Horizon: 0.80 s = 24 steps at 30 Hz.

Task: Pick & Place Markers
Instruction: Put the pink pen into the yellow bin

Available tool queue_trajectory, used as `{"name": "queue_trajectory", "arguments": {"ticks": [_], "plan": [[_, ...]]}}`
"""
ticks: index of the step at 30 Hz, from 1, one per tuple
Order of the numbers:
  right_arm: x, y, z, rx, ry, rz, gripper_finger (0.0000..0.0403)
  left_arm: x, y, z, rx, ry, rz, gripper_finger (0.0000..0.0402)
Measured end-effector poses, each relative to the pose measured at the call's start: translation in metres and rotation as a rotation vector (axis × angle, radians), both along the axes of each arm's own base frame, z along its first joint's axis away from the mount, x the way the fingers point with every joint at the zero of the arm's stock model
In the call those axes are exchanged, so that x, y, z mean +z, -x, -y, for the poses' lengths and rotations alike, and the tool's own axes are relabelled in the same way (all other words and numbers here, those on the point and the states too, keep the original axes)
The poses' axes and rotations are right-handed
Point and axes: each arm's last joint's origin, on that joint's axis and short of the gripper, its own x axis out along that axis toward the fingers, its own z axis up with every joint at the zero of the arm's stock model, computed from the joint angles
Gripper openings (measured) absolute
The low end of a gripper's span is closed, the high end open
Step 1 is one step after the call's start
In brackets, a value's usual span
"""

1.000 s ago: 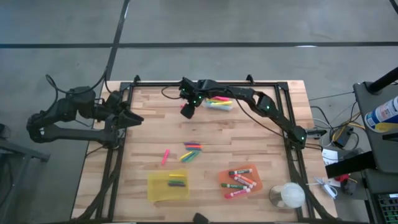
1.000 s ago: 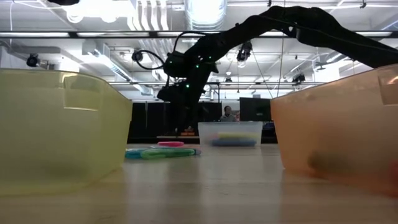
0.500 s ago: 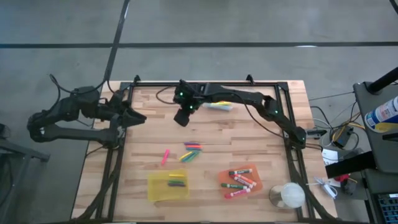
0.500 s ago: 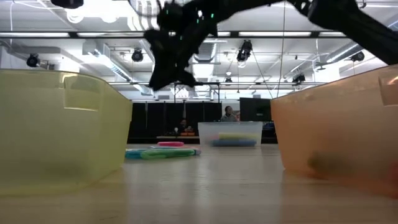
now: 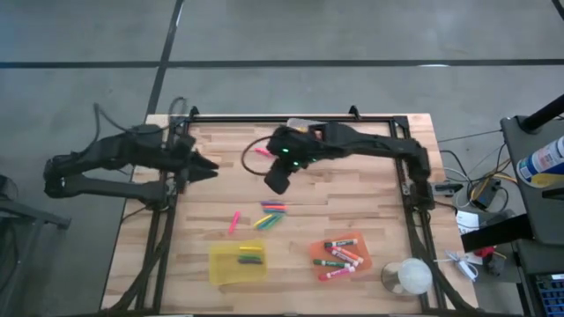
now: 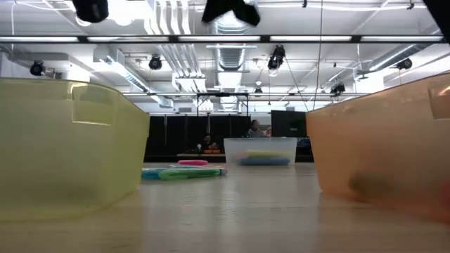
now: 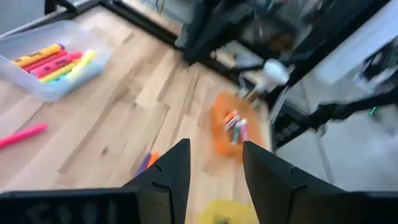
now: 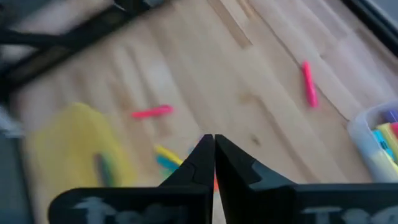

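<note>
Loose markers lie on the wooden table: a small pile, a pink one to its left, and another pink one toward the far side. More markers fill the clear bin, the yellow bin and the orange bin. My right gripper hangs shut and empty above the table's middle, over the pile. My left gripper stands open and empty over the table's left edge.
The clear bin stands at the far edge, partly under my right arm. A white round object sits at the near right corner. The black frame rail runs around the table. Bare wood lies between the pile and the far pink marker.
My right gripper has shut on nothing, risen, and swung from beside the clear bin toward the table's middle and near edge. A pink marker now shows on the wood where it stood. My left gripper has moved a little toward the table's right.
</note>
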Motion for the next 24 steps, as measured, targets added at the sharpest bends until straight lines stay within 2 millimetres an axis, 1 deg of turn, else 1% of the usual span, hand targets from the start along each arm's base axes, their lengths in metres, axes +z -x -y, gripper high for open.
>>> {"name": "queue_trajectory", "arguments": {"ticks": [3,5,7,9,10,11,12,15,18,20,24], "plan": [[0.023,0.017,-0.014,-0.015,-0.007,0.065,0.0008,-0.009,-0.023,-0.004,-0.023,-0.049,-0.067,0.0140],[0.032,0.025,-0.020,-0.033,0.017,0.086,0.0008,-0.017,-0.038,-0.010,-0.034,-0.106,-0.126,0.0140],[0.042,0.034,-0.026,-0.055,0.069,0.110,0.0008,-0.025,-0.050,-0.018,-0.026,-0.205,-0.200,0.0140],[0.051,0.046,-0.033,-0.059,0.121,0.117,0.0008,-0.038,-0.061,-0.028,0.011,-0.304,-0.321,0.0140],[0.055,0.053,-0.035,-0.062,0.138,0.114,0.0008,-0.040,-0.064,-0.033,0.031,-0.333,-0.355,0.0140],[0.059,0.059,-0.037,-0.058,0.144,0.110,0.0008,-0.037,-0.069,-0.039,0.053,-0.367,-0.357,0.0140],[0.059,0.062,-0.040,-0.053,0.149,0.097,0.0008,-0.037,-0.074,-0.046,0.060,-0.397,-0.358,0.0140],[0.059,0.069,-0.046,-0.044,0.173,0.065,0.0008,-0.049,-0.089,-0.060,0.020,-0.482,-0.439,0.0140],[0.060,0.073,-0.051,-0.031,0.190,0.067,0.0008,-0.062,-0.107,-0.073,-0.046,-0.620,-0.488,0.0140],[0.062,0.075,-0.054,-0.017,0.194,0.073,0.0008,-0.065,-0.116,-0.085,-0.076,-0.702,-0.509,0.0140],[0.060,0.075,-0.055,-0.004,0.207,0.063,0.0008,-0.088,-0.136,-0.105,-0.121,-0.735,-0.609,0.0140]]}}
